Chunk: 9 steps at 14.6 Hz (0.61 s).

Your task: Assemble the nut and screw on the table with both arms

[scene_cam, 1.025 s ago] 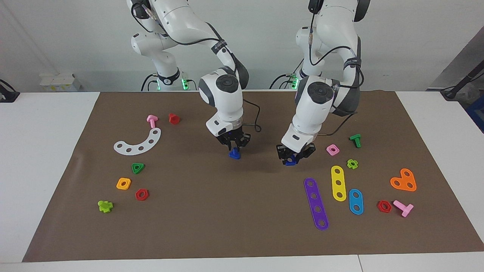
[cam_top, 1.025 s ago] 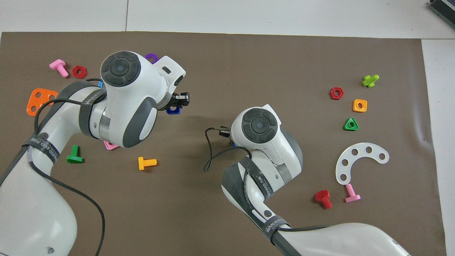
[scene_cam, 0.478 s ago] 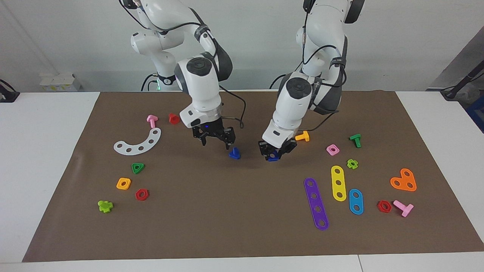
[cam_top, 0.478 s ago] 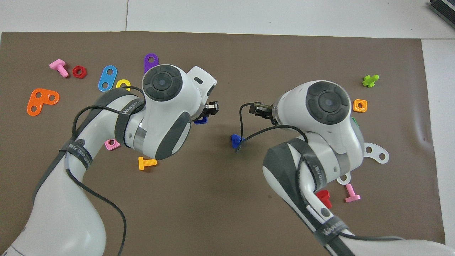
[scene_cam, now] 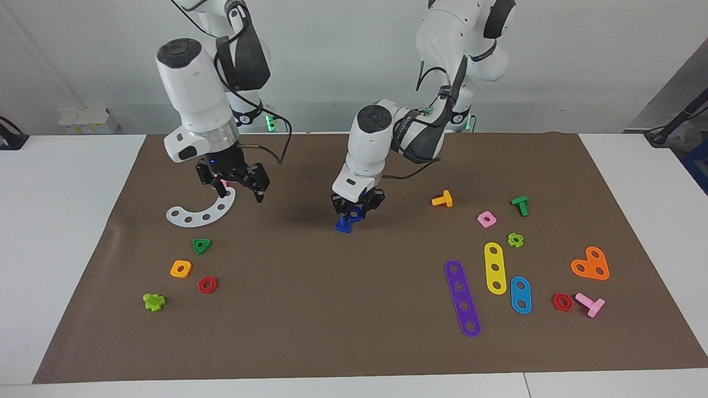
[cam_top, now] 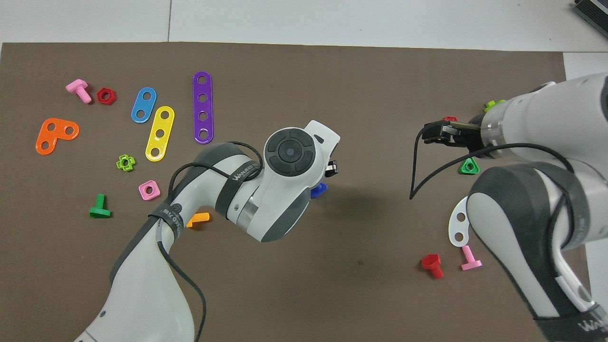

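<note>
The left gripper [scene_cam: 357, 211] hangs low on a bent wrist, fingers clamped, while the right gripper [scene_cam: 239, 188] hangs raised, fingers [scene_cam: 258, 194] spread.

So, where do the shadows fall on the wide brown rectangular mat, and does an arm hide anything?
Facing view: one soft shadow lies on the brown mat beside the small dark-blue plastic screw, toward the right arm's end, near the left gripper. Overhead view: the same shadow shows faintly on the mat; the left arm's white wrist covers that gripper and most of what is under it.
</note>
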Available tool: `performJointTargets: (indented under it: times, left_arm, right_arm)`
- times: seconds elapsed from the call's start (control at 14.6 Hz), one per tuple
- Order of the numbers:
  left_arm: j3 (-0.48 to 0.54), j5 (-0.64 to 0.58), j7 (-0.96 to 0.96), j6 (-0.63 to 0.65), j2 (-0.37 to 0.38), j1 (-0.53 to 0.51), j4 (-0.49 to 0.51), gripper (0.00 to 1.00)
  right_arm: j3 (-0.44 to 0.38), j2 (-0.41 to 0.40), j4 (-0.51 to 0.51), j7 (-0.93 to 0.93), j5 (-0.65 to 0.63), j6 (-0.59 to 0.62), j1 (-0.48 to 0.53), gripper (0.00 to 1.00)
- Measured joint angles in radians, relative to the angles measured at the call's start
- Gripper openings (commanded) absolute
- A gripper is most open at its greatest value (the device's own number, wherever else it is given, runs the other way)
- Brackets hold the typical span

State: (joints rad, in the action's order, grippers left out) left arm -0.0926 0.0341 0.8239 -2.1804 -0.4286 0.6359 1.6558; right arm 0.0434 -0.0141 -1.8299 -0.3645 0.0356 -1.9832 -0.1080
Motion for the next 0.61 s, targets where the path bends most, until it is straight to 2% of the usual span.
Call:
performJointTargets:
  times: [0.27, 0.61]
  left_arm:
    - [0.001, 0.0, 0.012, -0.028, -0.027, 0.013, 0.001, 0.0]
    - [0.0, 0.0, 0.023, -0.047, -0.03, 0.021, 0.017, 0.0]
  right_arm:
    - [-0.004, 0.03, 0.054, 0.112, 0.001, 0.115, 0.065, 1.0]
    - [-0.004, 0.032, 0.161, 0.219, 0.001, 0.268, 0.072, 1.0]
